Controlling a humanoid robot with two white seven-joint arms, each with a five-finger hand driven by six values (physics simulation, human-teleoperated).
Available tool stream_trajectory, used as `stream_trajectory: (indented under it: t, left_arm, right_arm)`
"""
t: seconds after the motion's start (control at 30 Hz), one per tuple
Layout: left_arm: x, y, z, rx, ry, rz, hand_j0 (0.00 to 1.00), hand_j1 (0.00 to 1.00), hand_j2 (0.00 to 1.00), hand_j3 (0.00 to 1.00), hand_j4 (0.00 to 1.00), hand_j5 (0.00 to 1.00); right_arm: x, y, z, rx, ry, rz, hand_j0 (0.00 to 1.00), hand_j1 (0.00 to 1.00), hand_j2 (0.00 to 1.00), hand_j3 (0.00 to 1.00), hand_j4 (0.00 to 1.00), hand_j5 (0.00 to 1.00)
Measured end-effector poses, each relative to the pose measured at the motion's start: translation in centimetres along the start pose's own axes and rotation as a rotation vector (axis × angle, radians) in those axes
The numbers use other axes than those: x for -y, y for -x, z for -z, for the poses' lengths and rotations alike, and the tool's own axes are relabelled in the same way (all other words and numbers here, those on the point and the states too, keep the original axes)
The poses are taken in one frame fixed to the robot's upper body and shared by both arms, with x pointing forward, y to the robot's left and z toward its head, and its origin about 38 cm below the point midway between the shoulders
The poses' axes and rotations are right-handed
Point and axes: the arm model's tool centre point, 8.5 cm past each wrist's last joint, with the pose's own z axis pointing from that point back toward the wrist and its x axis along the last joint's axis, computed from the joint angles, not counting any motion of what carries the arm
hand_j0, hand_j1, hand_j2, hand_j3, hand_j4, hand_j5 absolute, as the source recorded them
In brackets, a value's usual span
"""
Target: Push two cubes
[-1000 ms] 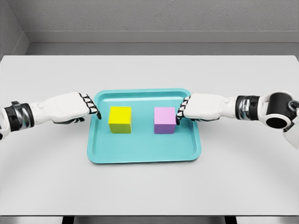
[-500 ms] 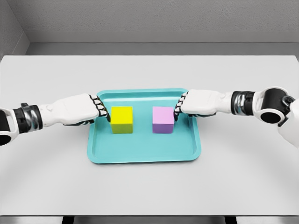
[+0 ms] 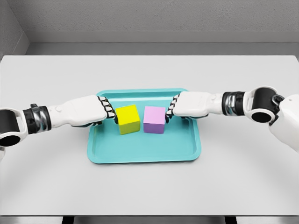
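On the tray, middle: yellow cube [image 3: 128, 119] and purple cube [image 3: 154, 120], side by side, near edges almost touching, narrow gap between.
Yellow cube: left of the pair, turned slightly out of square with the tray.
Purple cube: right of the pair, sitting nearly square.
Left hand [image 3: 96, 111]: reaching in over the tray's left rim, fingers [image 3: 109, 109] curled into a loose fist, knuckles pressed against the yellow cube's left face, holding nothing.
Right hand [image 3: 184, 105]: reaching in over the tray's right rim, fingers [image 3: 171, 108] likewise curled, pressed against the purple cube's right face, holding nothing.
Tray [image 3: 140, 151]: teal, shallow, rounded corners, flat on the table.
Table [image 3: 149, 186]: pale grey, broad, under everything.
Behind: grey wall [image 3: 149, 16] beyond the table's far edge.
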Motion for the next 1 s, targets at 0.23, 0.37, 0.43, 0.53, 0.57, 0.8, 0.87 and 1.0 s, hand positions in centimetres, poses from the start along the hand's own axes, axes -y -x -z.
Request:
stream_trajectory:
  t: [0.23, 0.37, 0.43, 0.53, 0.57, 0.8, 0.87, 1.0]
  left_arm:
    - [0.3, 0.3, -0.2, -0.009, 0.010, -0.004, 0.65, 0.65, 0.65, 0.65, 0.65, 0.65]
    - [0.4, 0.7, -0.5, -0.022, 0.019, -0.006, 0.65, 0.65, 0.65, 0.65, 0.65, 0.65]
    - [0.6, 1.0, -0.7, -0.029, 0.022, -0.010, 0.65, 0.65, 0.65, 0.65, 0.65, 0.65]
    - [0.6, 1.3, -1.0, -0.040, 0.026, -0.009, 0.65, 0.65, 0.65, 0.65, 0.65, 0.65]
    - [0.5, 1.5, -1.1, -0.044, 0.026, -0.007, 0.65, 0.65, 0.65, 0.65, 0.65, 0.65]
    - [0.4, 2.3, -1.6, -0.065, 0.030, -0.011, 0.66, 0.66, 0.66, 0.66, 0.66, 0.66]
    - [0.6, 2.4, -1.7, -0.071, 0.032, -0.017, 0.66, 0.66, 0.66, 0.66, 0.66, 0.66]
    - [0.7, 3.2, -2.7, -0.098, 0.045, -0.016, 0.66, 0.66, 0.66, 0.66, 0.66, 0.66]
  right_arm:
    - [0.3, -0.1, 0.6, 0.005, 0.003, -0.005, 0.61, 0.61, 0.61, 0.61, 0.61, 0.61]
    - [0.1, 0.6, 0.7, -0.011, -0.006, 0.000, 0.61, 0.61, 0.61, 0.61, 0.61, 0.61]
    - [0.3, 0.8, 0.7, -0.018, -0.007, -0.002, 0.61, 0.61, 0.61, 0.61, 0.61, 0.61]
    - [0.5, 1.2, 0.9, -0.024, -0.006, -0.001, 0.60, 0.60, 0.60, 0.60, 0.60, 0.60]
    - [0.6, 1.2, 1.0, -0.024, -0.005, -0.002, 0.60, 0.60, 0.60, 0.60, 0.60, 0.60]
    - [1.4, 0.8, 1.8, -0.008, 0.006, -0.012, 0.60, 0.60, 0.60, 0.60, 0.60, 0.60]
    - [1.5, 0.8, 2.0, -0.003, 0.005, -0.015, 0.60, 0.60, 0.60, 0.60, 0.60, 0.60]
    - [1.6, 0.6, 2.3, 0.002, 0.004, -0.017, 0.60, 0.60, 0.60, 0.60, 0.60, 0.60]
